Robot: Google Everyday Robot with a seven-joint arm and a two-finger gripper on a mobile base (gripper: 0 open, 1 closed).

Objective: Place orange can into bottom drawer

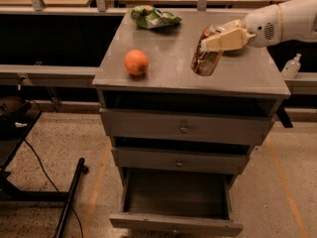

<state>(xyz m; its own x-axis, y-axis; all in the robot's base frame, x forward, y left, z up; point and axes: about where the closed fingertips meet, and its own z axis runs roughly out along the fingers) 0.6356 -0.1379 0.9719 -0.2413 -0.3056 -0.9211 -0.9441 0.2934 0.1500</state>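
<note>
The white arm comes in from the right side and reaches low across the worktop. Its end effector points left, and its pale fingers are closed around the top of the orange can.

The rest of the arm is cut off at the right edge. The fingers cover the can's top, so its lid cannot be seen. The writing on the can is too small to read.

The can is above the right part of the worktop, leaning over to one side. It looks brown-orange and shiny, with pale marks. Its bottom is off the worktop.

The bottom drawer is pulled out far below, under two shut drawers. A round orange fruit sits to the left of the can, well apart. A green bag lies at the back.
</note>
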